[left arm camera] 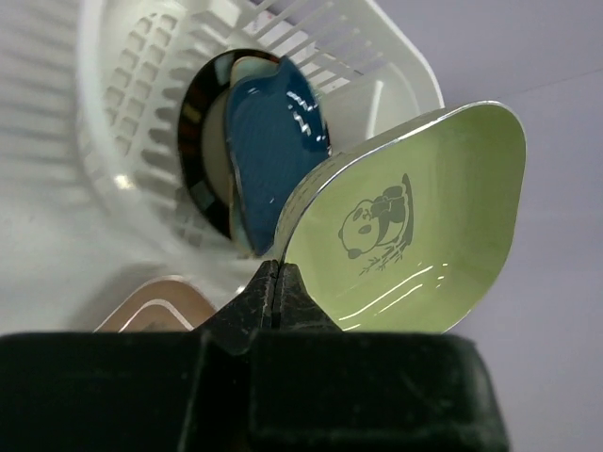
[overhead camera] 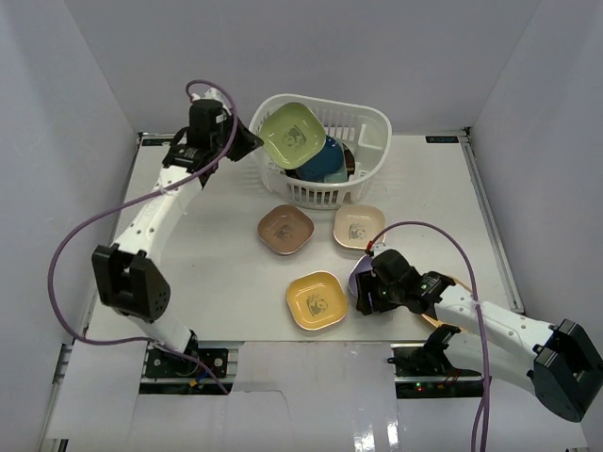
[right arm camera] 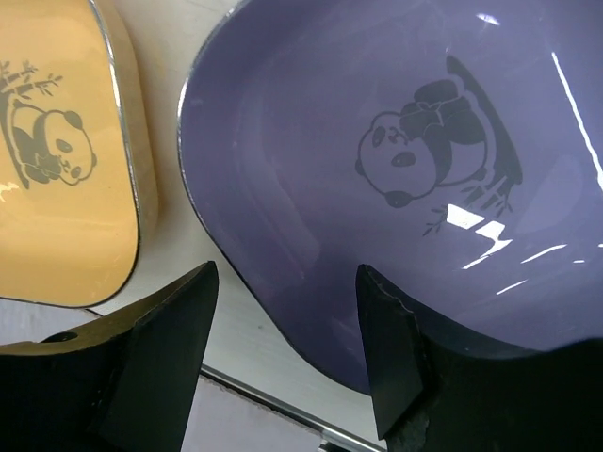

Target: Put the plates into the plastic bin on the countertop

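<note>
My left gripper (overhead camera: 247, 143) is shut on the rim of a green plate (overhead camera: 294, 134) and holds it tilted over the white plastic bin (overhead camera: 375, 122). In the left wrist view my gripper (left arm camera: 273, 282) pinches the green plate (left arm camera: 424, 217). Behind it a dark blue plate (left arm camera: 278, 151) and a black striped-rim plate (left arm camera: 198, 160) stand inside the bin (left arm camera: 122, 113). My right gripper (overhead camera: 363, 292) is open at the purple plate (overhead camera: 362, 271). In the right wrist view its fingers (right arm camera: 179, 320) straddle the purple plate's (right arm camera: 377, 169) near rim and are closing.
A brown plate (overhead camera: 285, 229), a beige plate (overhead camera: 358, 226) and a yellow plate (overhead camera: 317, 300) lie on the white countertop (overhead camera: 207, 264) in front of the bin. The yellow plate (right arm camera: 57, 160) sits just left of the purple one. An orange edge (overhead camera: 435, 320) shows under my right arm.
</note>
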Controlling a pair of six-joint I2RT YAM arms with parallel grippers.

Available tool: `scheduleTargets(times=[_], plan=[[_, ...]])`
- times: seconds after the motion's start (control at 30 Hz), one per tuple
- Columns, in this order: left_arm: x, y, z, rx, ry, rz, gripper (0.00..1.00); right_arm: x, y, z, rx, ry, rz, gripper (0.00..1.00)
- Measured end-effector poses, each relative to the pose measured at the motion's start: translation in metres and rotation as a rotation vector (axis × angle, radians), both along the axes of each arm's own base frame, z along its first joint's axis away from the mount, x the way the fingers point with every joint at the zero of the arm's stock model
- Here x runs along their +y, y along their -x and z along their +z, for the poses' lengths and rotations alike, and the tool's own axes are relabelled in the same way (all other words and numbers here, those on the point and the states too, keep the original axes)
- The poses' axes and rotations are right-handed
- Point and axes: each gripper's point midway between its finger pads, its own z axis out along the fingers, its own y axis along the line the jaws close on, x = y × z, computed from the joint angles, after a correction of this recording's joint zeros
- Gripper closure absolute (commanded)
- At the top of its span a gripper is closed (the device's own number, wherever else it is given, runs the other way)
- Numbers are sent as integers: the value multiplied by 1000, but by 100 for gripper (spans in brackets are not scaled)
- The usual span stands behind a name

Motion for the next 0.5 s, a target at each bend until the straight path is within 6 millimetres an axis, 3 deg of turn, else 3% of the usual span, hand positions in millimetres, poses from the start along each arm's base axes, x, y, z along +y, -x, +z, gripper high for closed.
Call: scheduleTargets(times=[0.1,0.23,0.27,0.47,0.5], plan=[[-29,-33,-4,10,-32,-34,100,-2,3,-6,16,13,4,44],[-59,-76,-24,27,-97,-59,100,-2,2,-7,8,17,1,54],[-65,-84,-34,41,-118,-62,100,-1,1,-7,4,19,1,62],[-77,-115,-93,126,-239,-49,100,1,-9,-2,-53,14,-11,90],[-76,-116,-104,146,-253,-46,91,0,-10,-1,-59,14,-13,92]])
